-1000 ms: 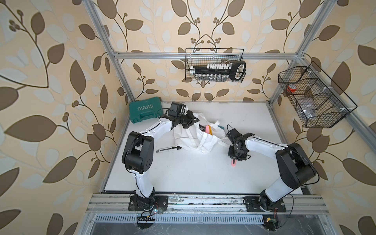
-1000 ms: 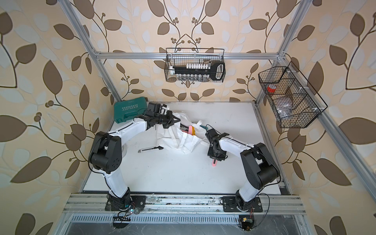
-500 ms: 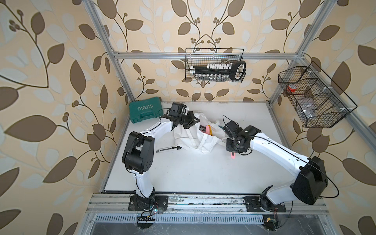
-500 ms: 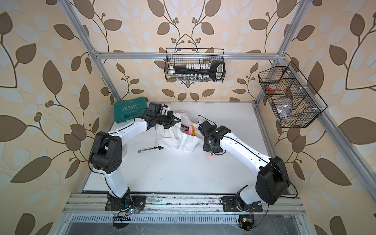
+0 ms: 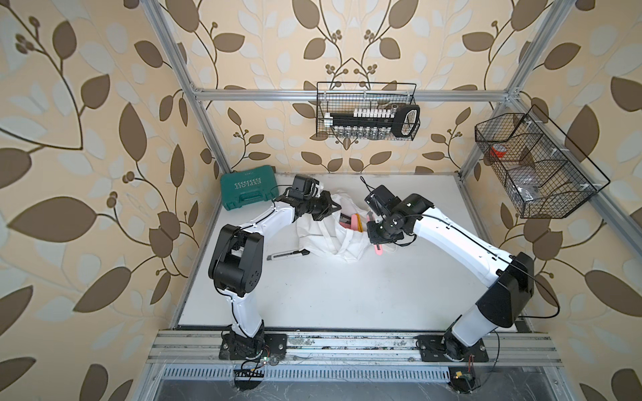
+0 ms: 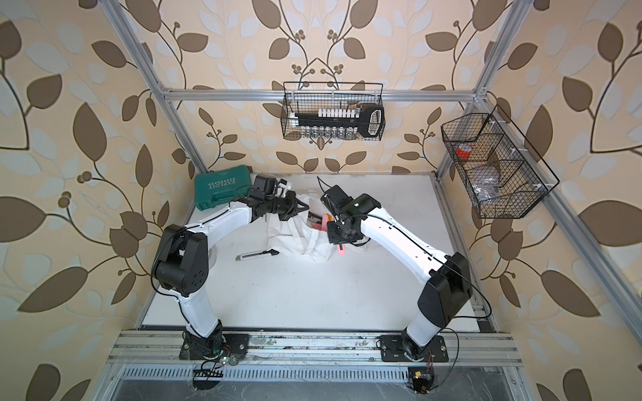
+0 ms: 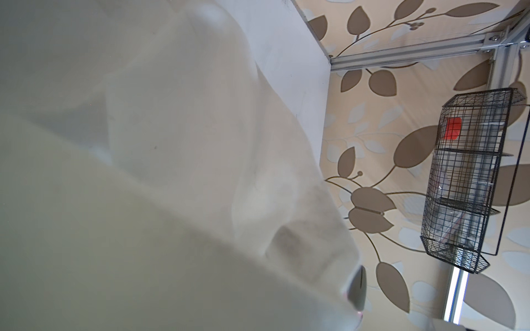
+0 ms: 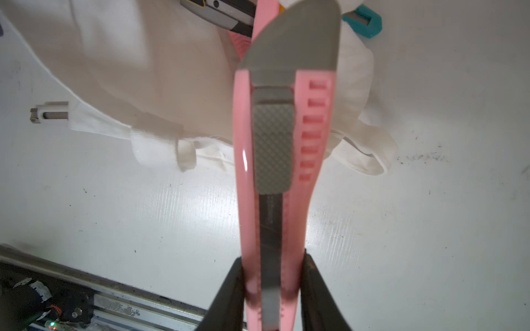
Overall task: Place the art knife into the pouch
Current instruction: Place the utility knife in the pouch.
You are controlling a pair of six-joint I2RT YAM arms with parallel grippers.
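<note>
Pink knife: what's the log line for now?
right gripper: grips pink art knife | left gripper: grips pouch | status: not yet in pouch

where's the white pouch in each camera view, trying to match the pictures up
Both top views: the pouch lies crumpled on the table, past its middle.
Left wrist: its blurred white cloth fills most of the picture.
Right wrist: it lies across the top, behind the pink art knife.
Shared landmark: the bare white table, seen in all four views.
</note>
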